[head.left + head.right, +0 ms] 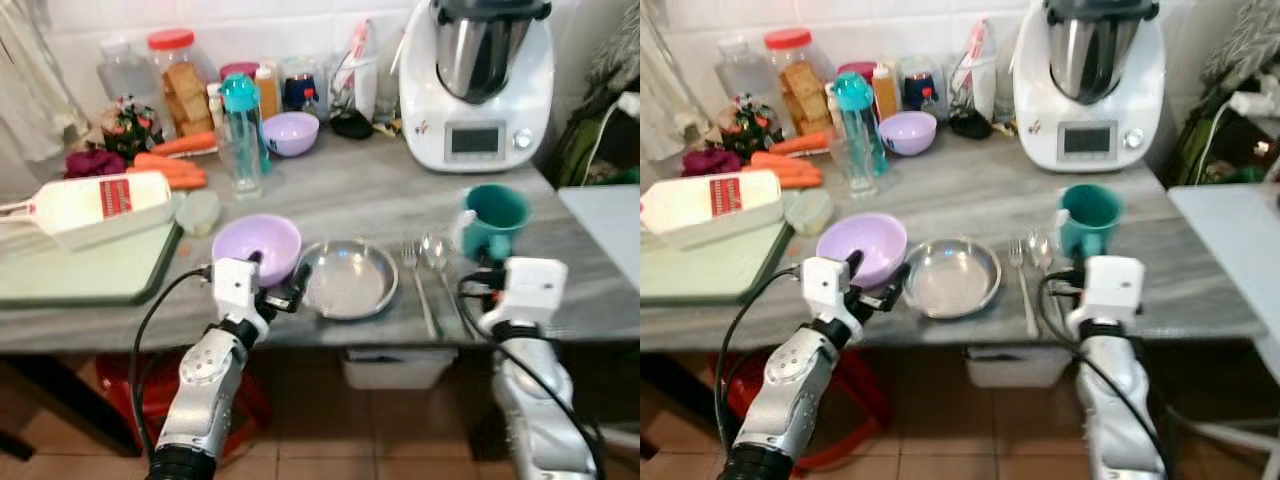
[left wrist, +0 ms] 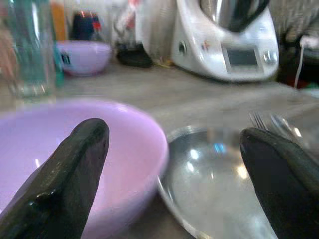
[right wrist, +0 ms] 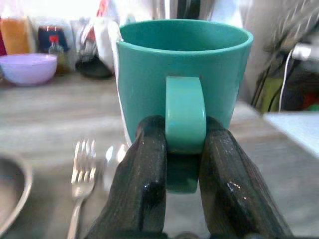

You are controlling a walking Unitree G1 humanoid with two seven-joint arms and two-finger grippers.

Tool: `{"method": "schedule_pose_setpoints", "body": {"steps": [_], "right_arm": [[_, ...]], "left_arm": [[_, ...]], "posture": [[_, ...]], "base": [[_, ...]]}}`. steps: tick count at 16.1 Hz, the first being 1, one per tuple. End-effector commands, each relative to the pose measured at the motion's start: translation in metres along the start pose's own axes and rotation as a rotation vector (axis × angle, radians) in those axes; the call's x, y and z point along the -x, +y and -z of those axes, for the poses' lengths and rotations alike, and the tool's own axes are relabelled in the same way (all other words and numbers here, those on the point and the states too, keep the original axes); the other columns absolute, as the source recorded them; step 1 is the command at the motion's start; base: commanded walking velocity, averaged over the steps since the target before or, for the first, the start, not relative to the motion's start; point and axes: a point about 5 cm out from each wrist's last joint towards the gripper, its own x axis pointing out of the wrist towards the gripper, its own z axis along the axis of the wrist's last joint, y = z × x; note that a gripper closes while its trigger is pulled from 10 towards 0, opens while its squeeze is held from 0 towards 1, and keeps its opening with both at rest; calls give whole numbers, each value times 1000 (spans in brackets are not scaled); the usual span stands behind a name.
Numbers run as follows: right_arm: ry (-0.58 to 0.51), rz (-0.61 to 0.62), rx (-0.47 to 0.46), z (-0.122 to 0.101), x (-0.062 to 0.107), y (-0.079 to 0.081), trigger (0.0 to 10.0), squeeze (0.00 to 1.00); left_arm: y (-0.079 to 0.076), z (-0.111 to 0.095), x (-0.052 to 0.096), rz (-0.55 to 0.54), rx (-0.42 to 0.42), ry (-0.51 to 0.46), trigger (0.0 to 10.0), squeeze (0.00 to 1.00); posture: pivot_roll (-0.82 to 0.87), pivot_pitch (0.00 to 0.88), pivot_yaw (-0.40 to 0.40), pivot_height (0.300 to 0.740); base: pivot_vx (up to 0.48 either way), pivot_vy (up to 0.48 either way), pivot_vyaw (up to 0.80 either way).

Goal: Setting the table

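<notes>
Right claw (image 3: 183,149) is clamped on the handle of the teal mug (image 1: 497,218), one finger on each side of the loop. Mug is held upright above the bench (image 1: 350,195), just right of the spoon (image 1: 436,256) and fork (image 1: 418,285), which lie side by side right of the steel plate (image 1: 347,278).

Left claw (image 1: 282,293) is spread apart and holds nothing. It hovers at the gap between the purple bowl (image 1: 256,245) and the plate; one finger is over the bowl rim, the other over the plate edge.

My read: the step in hand is placing the mug at the setting.

How to do it well:
- The grip is on the handle only, so the mug can swing about it. Keep the wrist level and move slowly.
- If it needs shifting, keep it clear of the bench rather than dragging; the spoon bowl is close by and would get knocked.
- Set the base flat, then part the fingers sideways off the handle and back straight out so the handle isn't hooked.
- Keep the left claw still meanwhile. Bowl and plate rims are touching or nearly so, and a nudge moves both.

The far purple bowl (image 1: 290,132) and the food processor (image 1: 478,80) are well apart from this and out of the way.
</notes>
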Motion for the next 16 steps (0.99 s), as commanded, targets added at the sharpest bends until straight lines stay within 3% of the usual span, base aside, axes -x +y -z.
{"method": "schedule_pose_setpoints", "body": {"steps": [1,6,10,16], "right_arm": [[-40,-29,-12,-9,-3,10,10000,0],[-44,-55,8,-13,-9,2,10000,0],[-48,-148,-1,-19,-23,-10,10000,0],[-17,-331,-24,-16,-50,3,10000,0]], "left_arm": [[8,-6,5,-15,-24,-18,10000,0],[11,-8,30,73,-107,14,10000,0],[8,-9,42,117,-93,34,10000,0],[5,-10,48,167,-75,60,10000,0]], "posture": [[-84,0,37,740],[-80,0,37,740],[-63,0,38,740],[-36,0,35,740]], "base": [[0,0,0],[0,0,0],[0,0,0],[0,0,0]]}}
